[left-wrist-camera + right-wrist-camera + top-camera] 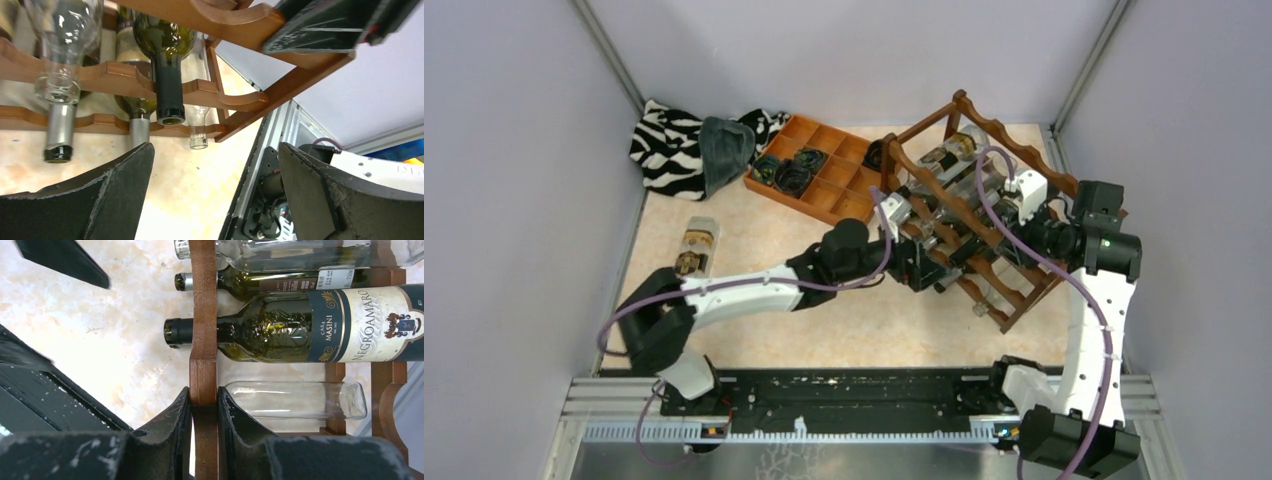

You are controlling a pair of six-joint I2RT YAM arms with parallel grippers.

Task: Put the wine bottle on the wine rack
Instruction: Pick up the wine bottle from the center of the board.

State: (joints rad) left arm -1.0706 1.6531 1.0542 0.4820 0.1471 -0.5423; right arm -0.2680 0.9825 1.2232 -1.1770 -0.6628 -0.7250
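wine rack point(1020, 146) on the surface point(824, 340). right hand point(203, 395) clamped on one of its rails. left hand point(214, 150) spread wide, facing the rack. green wine bottle point(280, 327) lies in the rack.

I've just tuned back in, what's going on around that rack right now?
The right gripper is shut on a wooden rail of the wine rack, apparently steadying it. The left gripper is open and empty, facing the bottle necks on the rack's low side. Several bottles lie in the rack, among them a dark Negroamaro bottle. One loose bottle lies on the table beside the left arm, not yet racked.
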